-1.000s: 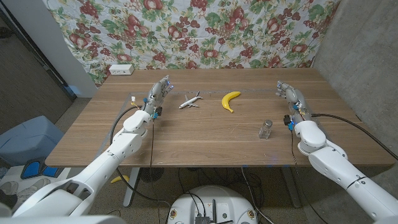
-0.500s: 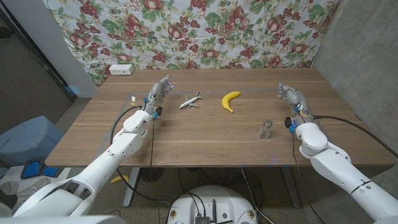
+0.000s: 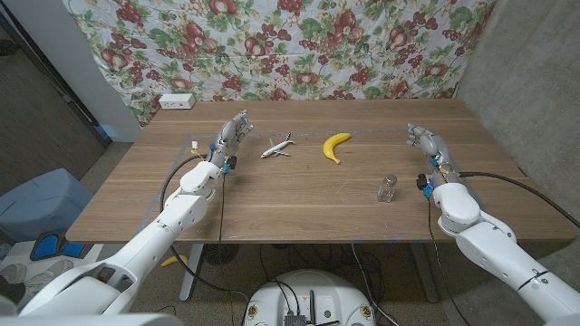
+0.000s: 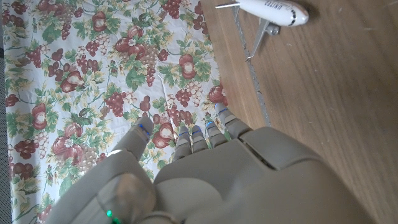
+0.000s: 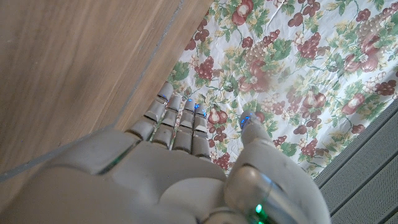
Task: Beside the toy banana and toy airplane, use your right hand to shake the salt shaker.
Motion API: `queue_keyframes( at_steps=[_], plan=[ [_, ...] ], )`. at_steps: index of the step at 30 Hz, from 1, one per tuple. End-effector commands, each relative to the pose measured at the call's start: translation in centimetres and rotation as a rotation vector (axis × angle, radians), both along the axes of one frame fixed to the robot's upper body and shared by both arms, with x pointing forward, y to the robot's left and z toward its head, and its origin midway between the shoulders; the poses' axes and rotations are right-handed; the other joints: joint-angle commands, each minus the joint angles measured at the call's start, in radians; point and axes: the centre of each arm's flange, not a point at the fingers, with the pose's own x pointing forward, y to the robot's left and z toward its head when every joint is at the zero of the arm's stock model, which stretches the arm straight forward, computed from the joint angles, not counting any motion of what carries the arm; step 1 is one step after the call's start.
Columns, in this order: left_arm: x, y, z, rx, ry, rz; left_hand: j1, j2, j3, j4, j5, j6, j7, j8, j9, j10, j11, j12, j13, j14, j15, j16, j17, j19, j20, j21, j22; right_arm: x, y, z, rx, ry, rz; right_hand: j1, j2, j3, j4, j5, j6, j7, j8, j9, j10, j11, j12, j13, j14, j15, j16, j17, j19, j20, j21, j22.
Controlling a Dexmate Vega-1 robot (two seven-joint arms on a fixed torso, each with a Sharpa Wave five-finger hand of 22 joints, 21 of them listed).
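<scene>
Near the table's right front the shaker (image 3: 388, 188) stands upright and untouched, well right of the banana (image 3: 336, 146) and plane (image 3: 277, 145); right hand (image 3: 425, 141) sits farther back, empty, fingers loosely apart, so it should drop front-left and wrap the glass body below the cap.

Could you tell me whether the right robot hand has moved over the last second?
Yes, slightly: the right robot hand has drifted toward the table's right edge, away from the salt shaker.

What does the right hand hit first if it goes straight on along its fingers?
Probably nothing on the wooden table: the right hand points past the far edge toward the fruit-print cloth. The glass salt shaker sits behind it.
</scene>
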Motion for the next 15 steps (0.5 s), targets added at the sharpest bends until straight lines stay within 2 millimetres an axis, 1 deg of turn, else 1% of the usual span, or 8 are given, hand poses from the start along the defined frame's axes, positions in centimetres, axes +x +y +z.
queue_keyframes(
  at_steps=[1, 15],
  plan=[
    [-0.01, -0.19, 0.12, 0.002, -0.004, 0.000, 0.012, 0.036, 0.002, -0.003, 0.006, 0.008, -0.001, 0.003, 0.003, 0.004, 0.000, 0.003, 0.003, 0.005, -0.026, 0.004, 0.003, 0.009, -0.002, 0.004, 0.004, -0.93, 0.05, -0.44, -0.006, 0.003, -0.022, 0.007, 0.000, 0.003, -0.008, 0.007, 0.010, 0.002, 0.005, 0.005, 0.005, 0.003, 0.001, 0.003, 0.011, 0.002, 0.004, 0.000, 0.010, 0.006, -0.004, 0.004],
    [-0.11, -0.47, 0.06, 0.003, -0.001, 0.001, 0.013, 0.037, 0.001, -0.003, 0.006, 0.008, -0.001, 0.002, 0.003, 0.005, -0.001, 0.003, 0.003, 0.005, -0.027, 0.004, 0.003, 0.010, -0.001, 0.004, 0.004, -1.64, -0.18, -1.00, -0.005, 0.020, -0.042, 0.013, -0.003, 0.002, -0.010, 0.009, 0.013, 0.007, 0.005, 0.005, 0.008, 0.008, 0.000, 0.003, 0.014, 0.009, 0.005, -0.004, 0.018, 0.011, -0.009, 0.004]
  ],
)
